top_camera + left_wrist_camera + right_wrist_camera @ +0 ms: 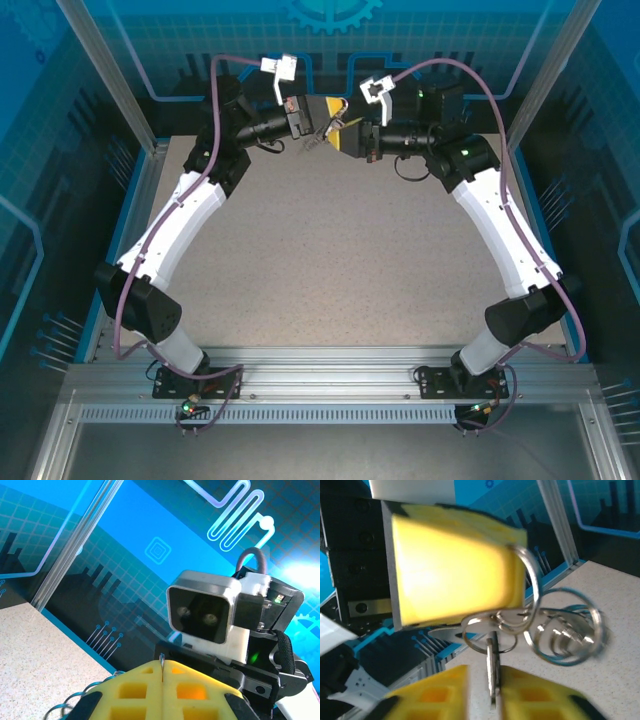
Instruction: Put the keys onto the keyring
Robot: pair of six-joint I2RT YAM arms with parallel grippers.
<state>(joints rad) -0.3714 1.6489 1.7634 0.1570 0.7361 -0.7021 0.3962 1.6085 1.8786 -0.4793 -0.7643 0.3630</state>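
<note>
Keyring (pixel 560 630): a cluster of silvery rings hanging in the air where the two arms meet, above the far end of the bench (pixel 320 260).
Left fingers (pixel 455 565): pressed together, pinching one wire ring at their tips.
Right fingers (pixel 435 695): slightly spread, with a narrow gap between the yellow pads.
Key (pixel 492 672): metal blade upright in that gap, its top among the rings.

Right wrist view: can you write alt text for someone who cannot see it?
The left gripper, its yellow fingers shut, pinches one silvery loop of the keyring, whose other rings dangle blurred over the speckled table. Below, the right gripper has its yellow fingers slightly apart, a thin metal blade between them.
</note>
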